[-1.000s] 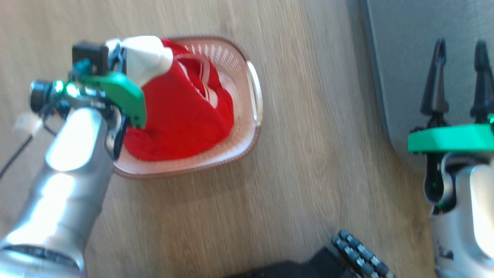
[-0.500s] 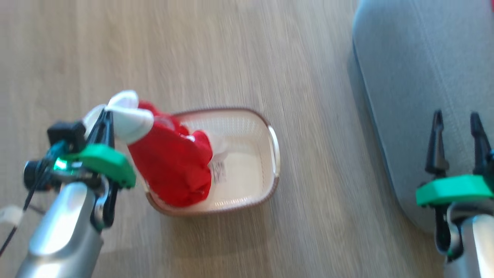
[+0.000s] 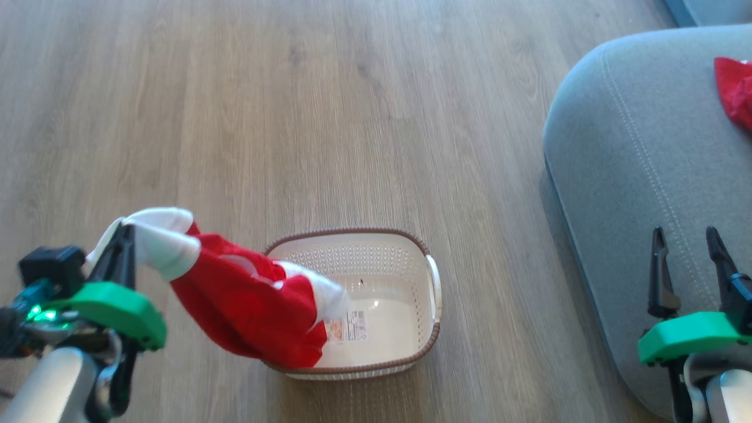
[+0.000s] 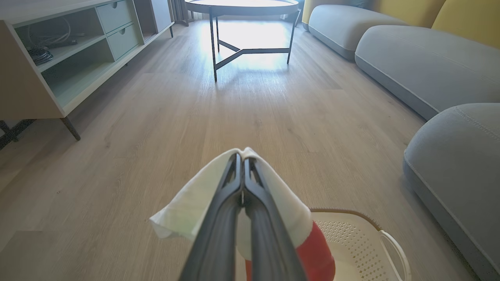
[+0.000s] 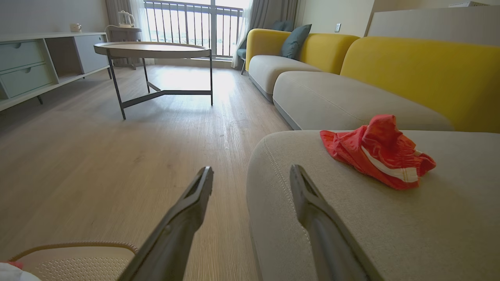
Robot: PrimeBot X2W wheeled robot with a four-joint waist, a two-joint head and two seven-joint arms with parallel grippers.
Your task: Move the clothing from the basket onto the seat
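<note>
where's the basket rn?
Head view, lower centre: the basket sits on the floor, left of the seat, with the clothing held by the left gripper trailing across its left rim.

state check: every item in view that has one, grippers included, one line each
left gripper: shut on the white end of the held garment.
right gripper: open, empty, above the edge of the seat.
held garment: lifted, lower end hanging over the left side of the basket.
second garment: lying crumpled on the seat.
basket: upright on the floor, bottom label uncovered.
seat: carrying the second garment.
</note>
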